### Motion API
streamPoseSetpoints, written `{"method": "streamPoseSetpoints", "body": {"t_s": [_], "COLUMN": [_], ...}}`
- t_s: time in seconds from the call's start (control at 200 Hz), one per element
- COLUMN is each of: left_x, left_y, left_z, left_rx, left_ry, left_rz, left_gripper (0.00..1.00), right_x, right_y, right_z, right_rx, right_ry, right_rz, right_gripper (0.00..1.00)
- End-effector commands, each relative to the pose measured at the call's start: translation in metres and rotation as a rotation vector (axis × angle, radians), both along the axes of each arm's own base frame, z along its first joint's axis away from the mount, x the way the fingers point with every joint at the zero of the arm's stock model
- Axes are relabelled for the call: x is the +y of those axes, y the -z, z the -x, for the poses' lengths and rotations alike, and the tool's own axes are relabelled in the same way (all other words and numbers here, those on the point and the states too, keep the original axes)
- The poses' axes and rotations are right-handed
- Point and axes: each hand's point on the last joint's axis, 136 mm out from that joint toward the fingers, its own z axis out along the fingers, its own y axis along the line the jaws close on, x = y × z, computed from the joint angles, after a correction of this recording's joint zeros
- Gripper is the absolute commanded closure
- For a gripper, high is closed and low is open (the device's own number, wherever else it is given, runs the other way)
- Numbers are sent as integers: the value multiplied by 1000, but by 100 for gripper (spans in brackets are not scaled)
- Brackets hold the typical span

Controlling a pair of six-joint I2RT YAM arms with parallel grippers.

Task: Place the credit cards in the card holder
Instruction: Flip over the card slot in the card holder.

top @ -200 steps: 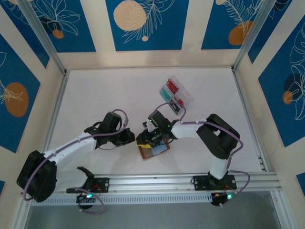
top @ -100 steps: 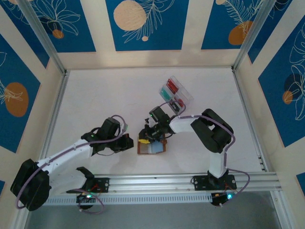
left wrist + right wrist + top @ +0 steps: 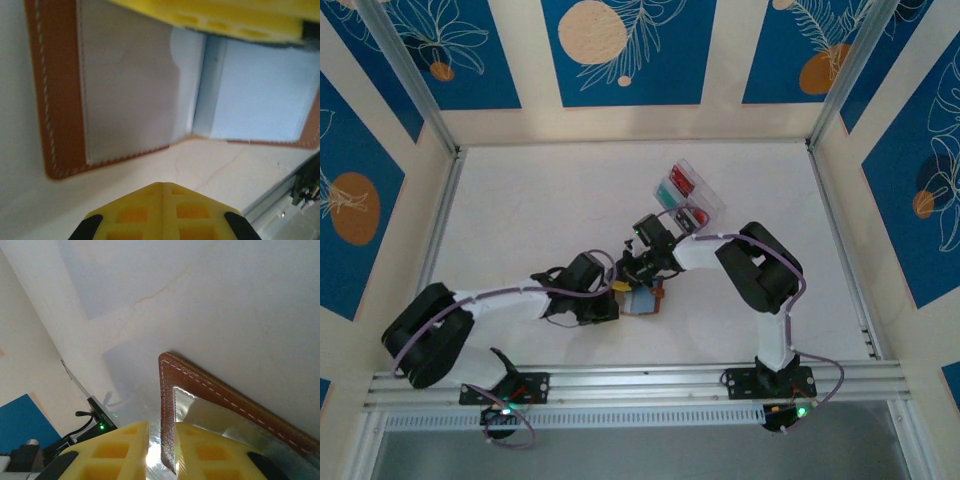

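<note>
Bears on table point(image 3: 520, 205) a clear tray point(image 3: 718, 208), well beyond right jaws. Sets right gripper point(image 3: 161, 426) jaws apart at brown edge of open wallet point(image 3: 225, 392). Sets left gripper point(image 3: 185, 107) jaws together, wallet beyond them. Stores cards point(image 3: 681, 183) in tray.

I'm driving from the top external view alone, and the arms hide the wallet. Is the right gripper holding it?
Observer: No. The right wrist view shows the right gripper part open at the card holder's stitched brown edge.
Operator: And the left one?
Observer: The left gripper is shut, fingers together, with the card holder beyond them in its view.
Operator: Is it unfolded?
Observer: Yes. The left wrist view shows it spread open, grey inside on one half and pale blue on the other.
</note>
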Motion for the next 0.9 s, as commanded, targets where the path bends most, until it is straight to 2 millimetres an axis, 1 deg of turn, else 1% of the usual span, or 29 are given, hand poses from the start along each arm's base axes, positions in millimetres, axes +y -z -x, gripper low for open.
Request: {"method": "streamPoseSetpoints", "body": {"t_s": [0.0, 0.11, 0.17, 0.285, 0.465, 0.69, 0.81, 0.895], "left_x": [-13, -1, 6, 6, 5, 14, 28, 31], "left_y": [-16, -25, -25, -20, -4, 19, 37, 41], "left_z": [-20, -26, -29, -35, -38, -39, -33, -30], "left_rx": [-91, -156, -183, -197, -196, -215, -202, -198], "left_ry": [-36, -87, -109, -115, -102, -112, -109, -100], "left_rz": [50, 25, 1, -16, -44, -89, -156, -166], "left_gripper": [100, 100, 100, 100, 100, 100, 100, 100], "right_x": [-5, -7, -8, -9, -10, -6, 0, 5], "right_y": [9, 8, 8, 6, 6, 3, -10, -26], "right_z": [5, 6, 7, 7, 5, 6, 1, -5], "right_rx": [57, 58, 63, 68, 78, 78, 45, -2], "right_ry": [-7, -13, -13, -16, -11, -31, -58, -89], "right_rz": [37, 39, 44, 38, 43, 34, 17, 16], "right_gripper": [78, 78, 78, 78, 78, 77, 74, 70]}}
